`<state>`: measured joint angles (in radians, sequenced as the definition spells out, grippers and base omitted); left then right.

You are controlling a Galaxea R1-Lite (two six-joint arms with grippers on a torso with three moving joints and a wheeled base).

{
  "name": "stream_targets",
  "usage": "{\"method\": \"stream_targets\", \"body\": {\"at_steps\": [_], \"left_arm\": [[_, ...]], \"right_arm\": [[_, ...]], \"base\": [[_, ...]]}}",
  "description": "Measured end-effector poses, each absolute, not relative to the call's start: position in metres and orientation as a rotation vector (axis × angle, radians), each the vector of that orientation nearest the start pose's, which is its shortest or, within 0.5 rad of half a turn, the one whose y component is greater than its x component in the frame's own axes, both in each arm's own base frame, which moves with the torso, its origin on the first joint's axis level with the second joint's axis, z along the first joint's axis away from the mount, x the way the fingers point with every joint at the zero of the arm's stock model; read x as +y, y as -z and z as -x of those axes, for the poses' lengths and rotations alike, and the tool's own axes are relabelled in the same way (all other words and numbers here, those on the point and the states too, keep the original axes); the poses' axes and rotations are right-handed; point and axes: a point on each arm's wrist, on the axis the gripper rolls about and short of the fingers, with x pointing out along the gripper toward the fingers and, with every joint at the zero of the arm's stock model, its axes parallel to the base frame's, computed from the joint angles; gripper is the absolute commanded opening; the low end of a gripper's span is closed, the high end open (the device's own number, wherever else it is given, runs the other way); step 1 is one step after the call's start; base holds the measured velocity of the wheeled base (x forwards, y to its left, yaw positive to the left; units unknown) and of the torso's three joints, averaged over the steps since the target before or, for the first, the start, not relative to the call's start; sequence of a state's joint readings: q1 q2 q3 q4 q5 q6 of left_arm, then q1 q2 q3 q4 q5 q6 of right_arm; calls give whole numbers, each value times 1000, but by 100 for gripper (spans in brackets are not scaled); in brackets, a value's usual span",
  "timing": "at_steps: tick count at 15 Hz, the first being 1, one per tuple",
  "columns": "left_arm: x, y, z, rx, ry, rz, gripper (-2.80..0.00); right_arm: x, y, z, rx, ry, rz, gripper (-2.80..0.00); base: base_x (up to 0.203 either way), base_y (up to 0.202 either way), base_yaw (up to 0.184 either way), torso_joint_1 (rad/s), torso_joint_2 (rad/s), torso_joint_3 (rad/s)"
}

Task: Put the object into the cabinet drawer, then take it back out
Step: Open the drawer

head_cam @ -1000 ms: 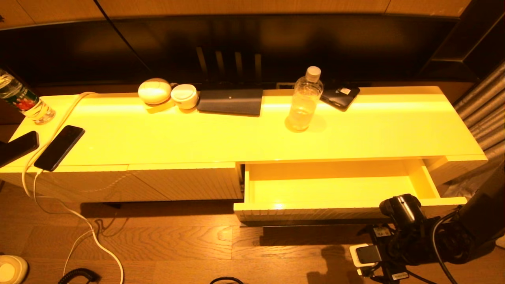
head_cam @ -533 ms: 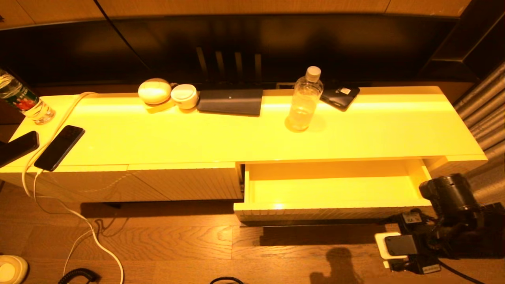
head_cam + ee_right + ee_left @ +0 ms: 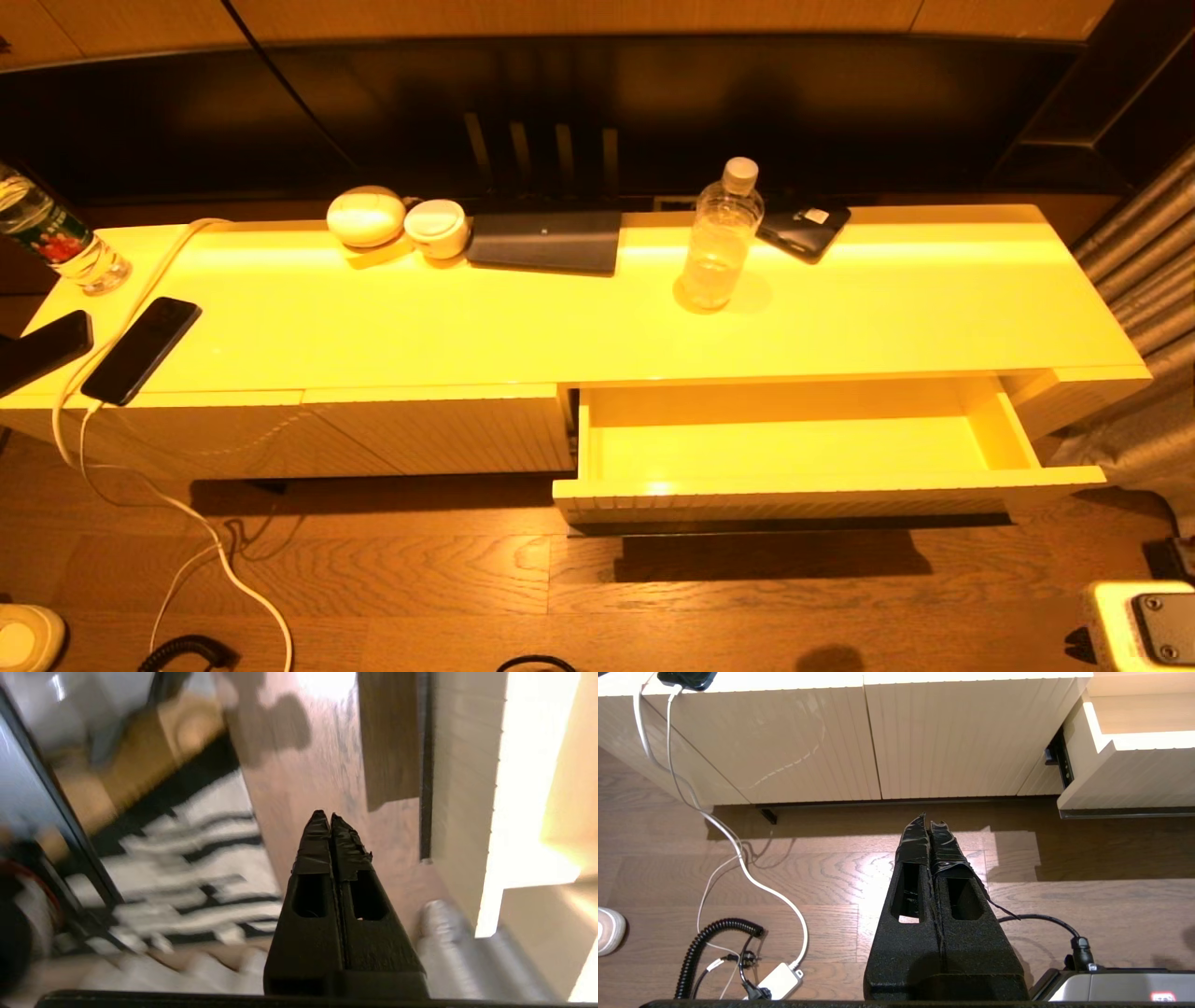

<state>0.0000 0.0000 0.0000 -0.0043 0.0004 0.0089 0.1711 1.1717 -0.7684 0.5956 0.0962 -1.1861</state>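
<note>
1. The water bottle (image 3: 721, 235) is standing upright on the cabinet top (image 3: 523, 327), in the upper middle of the head view, right of centre, its white cap at the top.
2. A dark phone (image 3: 803, 227) is lying just behind and to the right of the bottle, and a dark flat pad (image 3: 546, 241) is lying to its left.
3. The cabinet drawer (image 3: 794, 495) is standing pulled out in the lower right of the head view, below the bottle and well apart from it, its glossy interior holding nothing.
4. The left gripper (image 3: 928, 823) is hanging over the wooden floor (image 3: 831, 877) in front of the closed ribbed panels, its two fingers pressed together and gripping nothing.
5. The right gripper (image 3: 325, 816) is pointing down at the floor beside the drawer's ribbed front, its fingers likewise pressed together and empty.
6. A second bottle with a red-green label (image 3: 51, 245) is standing at the far left edge of the head view.
</note>
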Motion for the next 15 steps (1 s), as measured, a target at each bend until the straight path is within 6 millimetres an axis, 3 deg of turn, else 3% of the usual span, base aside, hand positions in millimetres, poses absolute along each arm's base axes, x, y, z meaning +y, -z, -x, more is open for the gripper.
{"method": "stream_targets", "body": {"at_steps": [4,12,15], "left_arm": [[0,-76,23,-5,-1,-9,-280],[0,-76,23,-4,-1,-9,-280],[0,-76,23,-4,0,-9,-280]], "right_arm": [[40,-208,-153,799,-697,814,-280],[79,-211,-263,997,-397,197,-280],[91,-206,-294,1025,-309,37,-280]], "base": [[0,0,0,0,0,0],[0,0,0,0,0,0],[0,0,0,0,0,0]]}}
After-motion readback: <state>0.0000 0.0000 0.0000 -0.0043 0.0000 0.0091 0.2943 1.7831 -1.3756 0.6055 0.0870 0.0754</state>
